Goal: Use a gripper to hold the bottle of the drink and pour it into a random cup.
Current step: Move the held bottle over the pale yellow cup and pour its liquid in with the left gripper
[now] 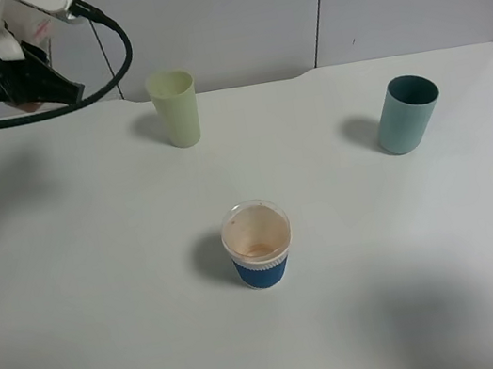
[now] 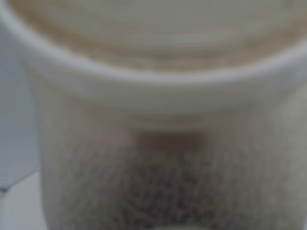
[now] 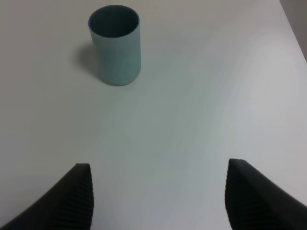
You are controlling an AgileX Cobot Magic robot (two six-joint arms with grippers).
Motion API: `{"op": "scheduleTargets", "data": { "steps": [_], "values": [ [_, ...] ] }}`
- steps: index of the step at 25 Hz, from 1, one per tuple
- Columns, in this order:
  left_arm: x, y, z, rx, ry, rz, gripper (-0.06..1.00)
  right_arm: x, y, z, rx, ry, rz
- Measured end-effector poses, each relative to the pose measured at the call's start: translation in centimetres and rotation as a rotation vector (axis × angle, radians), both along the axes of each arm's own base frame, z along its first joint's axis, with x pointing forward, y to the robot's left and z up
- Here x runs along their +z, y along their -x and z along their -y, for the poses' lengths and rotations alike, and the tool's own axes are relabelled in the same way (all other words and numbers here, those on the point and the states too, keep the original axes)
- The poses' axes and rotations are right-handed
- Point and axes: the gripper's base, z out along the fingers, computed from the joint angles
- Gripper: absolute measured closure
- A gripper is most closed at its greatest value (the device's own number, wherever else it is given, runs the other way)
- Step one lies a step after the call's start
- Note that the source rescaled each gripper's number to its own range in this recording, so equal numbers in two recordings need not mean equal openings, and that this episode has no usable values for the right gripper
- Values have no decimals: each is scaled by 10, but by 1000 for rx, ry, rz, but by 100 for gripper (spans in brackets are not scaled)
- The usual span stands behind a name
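Observation:
My left gripper (image 1: 43,86) hangs high at the far left of the exterior view, above the table and left of the pale yellow-green cup (image 1: 176,108). It looks shut on the bottle (image 2: 158,120), whose wide neck and clear body fill the left wrist view as a blur. In the exterior view the arm hides most of the bottle; only a small pinkish part (image 1: 30,106) shows. The cup stands upright at the back of the table, apart from the gripper. My right gripper (image 3: 160,201) is open and empty above the bare table; it is outside the exterior view.
A teal cup (image 1: 406,113) stands upright at the right; it also shows in the right wrist view (image 3: 115,44), ahead of the open fingers. A clear cup with a blue sleeve and white rim (image 1: 258,243) stands at the table's middle. A black cable (image 1: 116,69) loops from the left arm.

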Motion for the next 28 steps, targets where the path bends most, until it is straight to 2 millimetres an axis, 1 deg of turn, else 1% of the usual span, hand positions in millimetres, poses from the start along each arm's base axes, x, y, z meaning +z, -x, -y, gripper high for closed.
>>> {"op": "scheduleTargets", "data": {
  "steps": [5,9,13,20,25,28],
  "values": [
    [4,-3,-1,36,-10,21,94,0,0,0,0,0,0],
    [-5,-10,1,51,-10,-2,94,0,0,0,0,0,0],
    [-15,-23,6,94,-5,-54,94,0,0,0,0,0,0],
    [-22,-46,14,124,-95,-95,94,0,0,0,0,0,0],
    [-28,-58,19,140,-114,-105,94,0,0,0,0,0,0],
    [-36,-63,20,154,-137,-121,94,0,0,0,0,0,0]
  ]
}}
